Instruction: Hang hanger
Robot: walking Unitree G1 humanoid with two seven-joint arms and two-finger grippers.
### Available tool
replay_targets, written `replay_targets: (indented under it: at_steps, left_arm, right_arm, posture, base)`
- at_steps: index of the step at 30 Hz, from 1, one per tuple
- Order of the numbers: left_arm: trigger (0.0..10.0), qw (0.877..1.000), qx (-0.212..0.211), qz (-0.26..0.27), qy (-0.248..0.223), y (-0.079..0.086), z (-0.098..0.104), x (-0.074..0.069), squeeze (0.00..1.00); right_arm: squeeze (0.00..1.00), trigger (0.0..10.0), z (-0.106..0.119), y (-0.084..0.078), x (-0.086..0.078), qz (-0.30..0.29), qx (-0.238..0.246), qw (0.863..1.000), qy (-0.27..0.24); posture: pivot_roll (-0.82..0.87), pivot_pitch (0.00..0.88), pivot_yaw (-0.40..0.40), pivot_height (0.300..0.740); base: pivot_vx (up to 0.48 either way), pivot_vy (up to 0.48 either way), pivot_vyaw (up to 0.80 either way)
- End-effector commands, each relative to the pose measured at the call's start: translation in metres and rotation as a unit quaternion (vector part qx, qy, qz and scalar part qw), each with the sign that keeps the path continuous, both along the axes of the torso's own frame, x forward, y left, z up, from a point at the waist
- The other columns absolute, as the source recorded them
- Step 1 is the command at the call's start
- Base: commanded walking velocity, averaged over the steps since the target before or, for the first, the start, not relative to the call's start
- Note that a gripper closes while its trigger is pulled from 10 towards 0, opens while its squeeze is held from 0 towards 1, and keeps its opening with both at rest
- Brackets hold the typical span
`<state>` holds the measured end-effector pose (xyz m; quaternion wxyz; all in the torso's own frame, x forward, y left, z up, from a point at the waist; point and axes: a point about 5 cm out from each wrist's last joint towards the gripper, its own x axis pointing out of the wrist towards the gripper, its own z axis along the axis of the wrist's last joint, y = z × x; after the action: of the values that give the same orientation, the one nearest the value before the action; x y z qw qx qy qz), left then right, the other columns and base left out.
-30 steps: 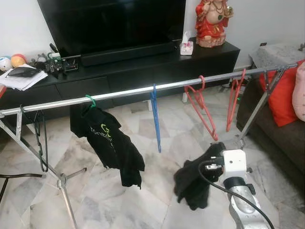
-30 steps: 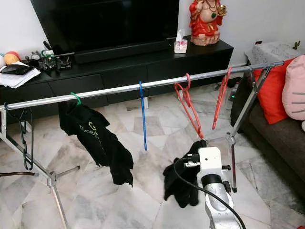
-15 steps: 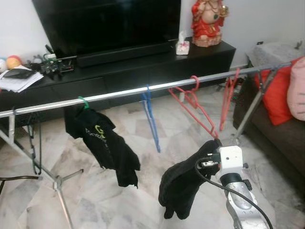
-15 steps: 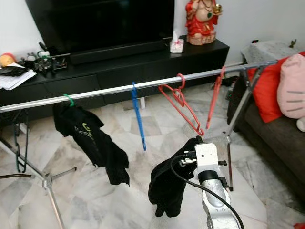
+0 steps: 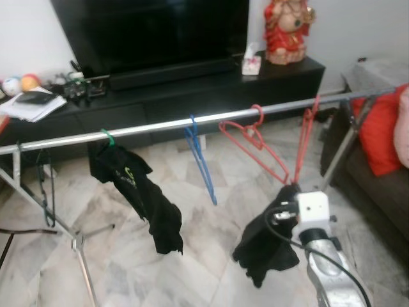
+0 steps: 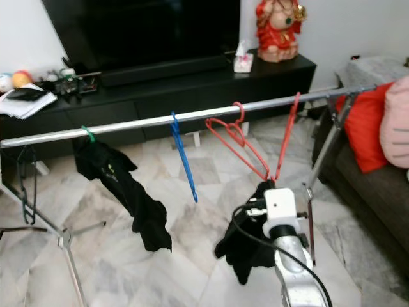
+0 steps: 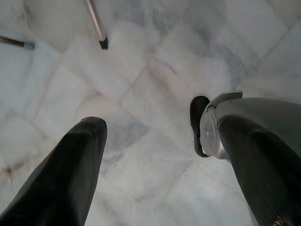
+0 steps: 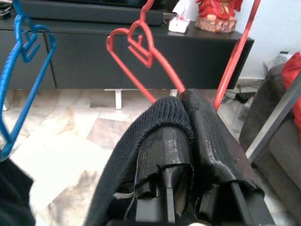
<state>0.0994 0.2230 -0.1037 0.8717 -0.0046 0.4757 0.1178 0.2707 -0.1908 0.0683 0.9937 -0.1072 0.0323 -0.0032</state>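
Below the silver rail [image 5: 192, 121], the right pincer [image 8: 188, 110] is clamped shut on a black garment [image 5: 265, 246] that drapes down from it toward the marble floor [image 5: 204, 268]. No hanger visible inside that garment, can't tell if there is one. Pincer sits just under the low end of the tilted red hanger [image 5: 255, 144], which hooks on the rail. Second red hanger [image 5: 305, 137] hangs just beside it toward the robot's right, blue hanger [image 5: 199, 160] further left. Green hanger [image 5: 107, 136] carries a black shirt [image 5: 137, 192] with a green logo, well left of the pincer. Dark empty hanger [image 5: 45, 185] near the rack's left leg. Left pincer [image 7: 150, 155] hangs idle, pointing at the floor, fingers [image 7: 70, 165] spread wide, nothing held. Behind the rack: black TV desk [image 5: 192, 89], red statue [image 5: 287, 29], tissue box [image 5: 250, 62]. Sofa with red cushion [image 5: 377, 131] on the right.
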Motion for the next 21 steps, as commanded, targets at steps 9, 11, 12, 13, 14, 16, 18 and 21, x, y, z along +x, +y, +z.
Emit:
replay_targets:
  at_steps: [9,11,12,13,14,16,18,21]
  left_arm:
    - [10.0,1.000,0.008,-0.004,0.010,0.0040,-0.0003,-0.0034,0.00]
    - [10.0,1.000,0.008,-0.004,0.010,0.0041,-0.0003,-0.0034,0.00]
    - [10.0,1.000,0.008,-0.004,0.010,0.0041,-0.0003,-0.0034,0.00]
    - [10.0,1.000,0.008,-0.003,0.010,0.0041,-0.0003,-0.0034,0.00]
    - [10.0,1.000,0.008,-0.003,0.010,0.0041,-0.0003,-0.0034,0.00]
    - [10.0,1.000,0.008,-0.003,0.010,0.0041,-0.0003,-0.0033,0.00]
    - [10.0,1.000,0.008,-0.002,0.010,0.0037,-0.0004,-0.0033,0.00]
    - [10.0,1.000,0.008,-0.002,0.010,0.0036,-0.0004,-0.0033,0.00]
  right_arm:
    - [0.00,10.0,0.0032,0.0091,0.0038,0.011,0.007,1.000,-0.010]
    - [0.00,10.0,0.0034,0.0093,0.0040,0.011,0.008,1.000,-0.011]
    - [0.00,10.0,0.0033,0.0094,0.0041,0.011,0.008,1.000,-0.011]
    - [0.00,10.0,0.0030,0.0096,0.0043,0.012,0.008,1.000,-0.010]
    - [0.00,10.0,0.0028,0.0098,0.0045,0.012,0.008,1.000,-0.010]
    - [0.00,10.0,0.0011,0.0109,0.0048,0.014,0.007,1.000,-0.007]
    - [0.00,10.0,-0.0011,0.0124,0.0049,0.016,0.008,1.000,-0.005]
    - [0.00,10.0,-0.0019,0.0129,0.0053,0.016,0.009,1.000,-0.004]
  posture:
    - [-0.18,0.000,0.066,0.740]
    - [-0.18,0.000,0.066,0.740]
    - [-0.18,0.000,0.066,0.740]
    - [-0.18,0.000,0.067,0.740]
    - [-0.18,0.000,0.067,0.740]
    - [-0.18,0.000,0.067,0.740]
    - [-0.18,0.000,0.065,0.740]
    - [-0.18,0.000,0.063,0.740]
  base:
    - [0.000,-0.262,0.00]
    - [0.000,-0.261,0.00]
    - [0.000,-0.262,0.00]
    - [0.000,-0.262,0.00]
    - [0.000,-0.262,0.00]
    - [0.000,-0.264,0.00]
    - [0.000,-0.261,0.00]
    - [0.000,-0.261,0.00]
